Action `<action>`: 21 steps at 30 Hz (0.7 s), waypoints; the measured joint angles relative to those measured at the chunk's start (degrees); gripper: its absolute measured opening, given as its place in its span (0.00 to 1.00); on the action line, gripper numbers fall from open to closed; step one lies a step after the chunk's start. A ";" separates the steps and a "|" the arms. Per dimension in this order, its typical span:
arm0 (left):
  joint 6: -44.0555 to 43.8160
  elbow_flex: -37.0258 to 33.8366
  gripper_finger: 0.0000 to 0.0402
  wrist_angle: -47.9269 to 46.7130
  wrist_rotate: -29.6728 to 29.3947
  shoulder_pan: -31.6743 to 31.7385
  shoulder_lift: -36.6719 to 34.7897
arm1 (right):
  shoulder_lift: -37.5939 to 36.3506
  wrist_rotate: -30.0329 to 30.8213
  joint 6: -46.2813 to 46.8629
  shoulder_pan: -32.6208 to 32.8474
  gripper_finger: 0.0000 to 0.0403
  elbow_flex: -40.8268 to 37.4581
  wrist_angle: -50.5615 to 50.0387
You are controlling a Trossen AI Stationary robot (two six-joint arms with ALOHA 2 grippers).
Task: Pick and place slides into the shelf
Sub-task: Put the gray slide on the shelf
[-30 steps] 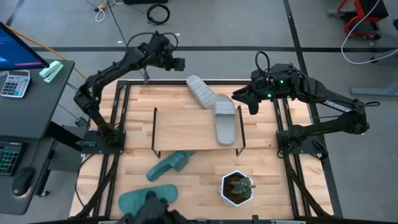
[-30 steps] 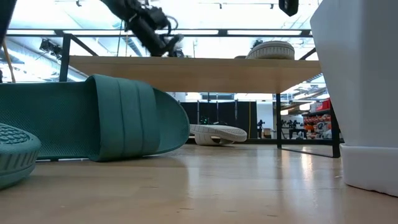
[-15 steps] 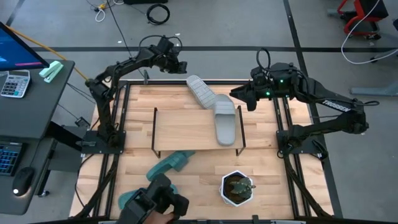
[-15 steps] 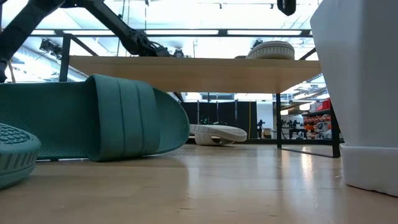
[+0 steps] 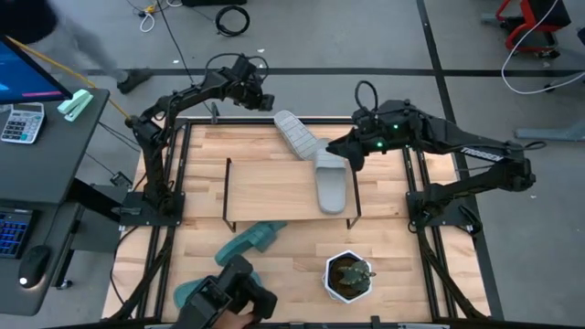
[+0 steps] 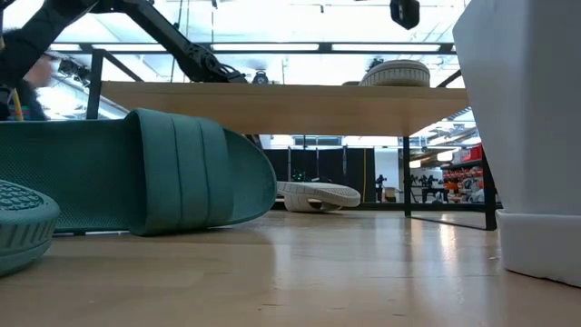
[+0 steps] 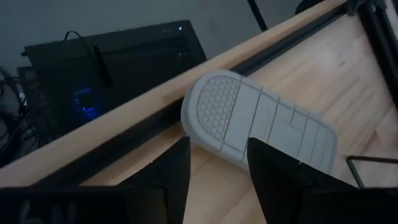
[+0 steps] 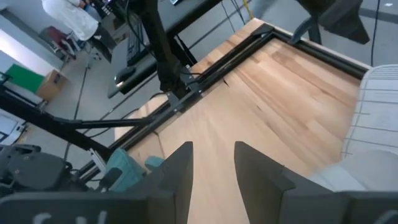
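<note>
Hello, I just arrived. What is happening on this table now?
A two-armed robot is sorting slides onto a low shelf. One grey slide lies on the shelf top; another grey slide lies sole-up behind it. Two teal slides wait in front. The left gripper hovers by the upturned grey slide, and the right gripper is over the shelf's right end. Both have open fingers and hold nothing.

Matt, rubbery slides [image 5: 320, 160], one grey sole [image 7: 261, 124] dimpled and grooved, lie on a pale wooden shelf [image 5: 274, 190] with thin black wire legs, above the smooth wood-grain surface [image 5: 402, 274].
</note>
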 joint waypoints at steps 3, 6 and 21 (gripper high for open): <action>0.20 0.00 0.40 -1.07 1.41 0.00 0.00 | 0.26 0.05 0.23 -0.05 0.31 0.00 0.92; -0.14 0.04 0.40 -0.03 3.84 0.00 0.41 | 0.28 0.05 0.08 -0.05 0.31 0.00 0.90; -5.09 0.06 0.40 7.61 1.95 -0.65 6.63 | 0.28 -0.55 1.05 0.16 0.31 0.00 0.92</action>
